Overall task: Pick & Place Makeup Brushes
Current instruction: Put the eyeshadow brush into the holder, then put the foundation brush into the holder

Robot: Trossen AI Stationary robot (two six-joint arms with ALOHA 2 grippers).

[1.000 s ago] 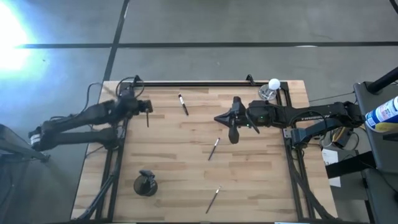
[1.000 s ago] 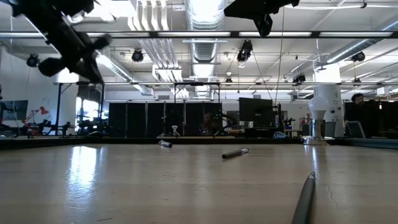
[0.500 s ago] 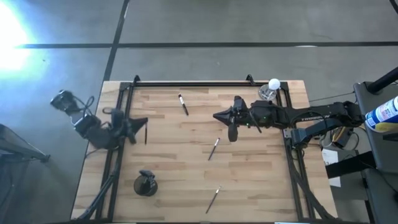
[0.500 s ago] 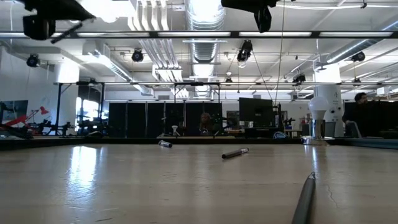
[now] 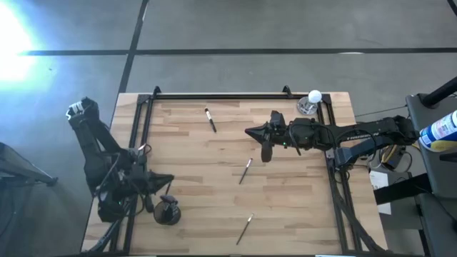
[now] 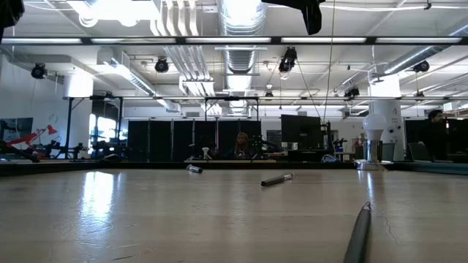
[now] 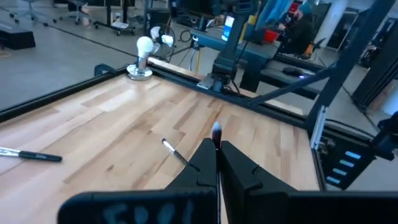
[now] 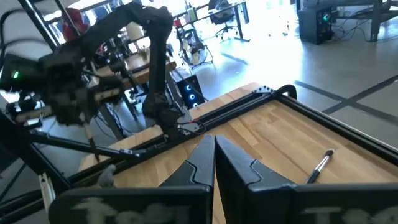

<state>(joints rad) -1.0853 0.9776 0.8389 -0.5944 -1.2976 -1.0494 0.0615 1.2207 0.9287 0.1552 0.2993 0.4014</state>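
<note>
My left gripper [image 7: 214, 152] is pressed shut on one brush [image 7: 216, 129], whose bluish-grey tip pokes out between the fingers. From above, it hangs just beside the dark cup [image 5: 168, 212], on the side toward the back rail. I judge this brush is about to go in. Whether the cup already holds any, I cannot tell.

Three loose brushes are left. One [image 5: 244, 228] lies near the front edge, right of the cup. One [image 5: 245, 170] lies farther off, toward the table's middle. A dark one [image 5: 210, 119] lies well apart from the cup, near the back rail. My right gripper [image 5: 265, 151] has its fingers together on nothing and waits over the middle, well away from the cup. So the job looks only partly done.

The wooden table [image 5: 193, 157] is pale planking in a black frame. A white ball on a stand [image 5: 313, 100] sits in the corner farthest from the cup. Beyond is a big workshop with ceiling ducts, strip lights and desks.
</note>
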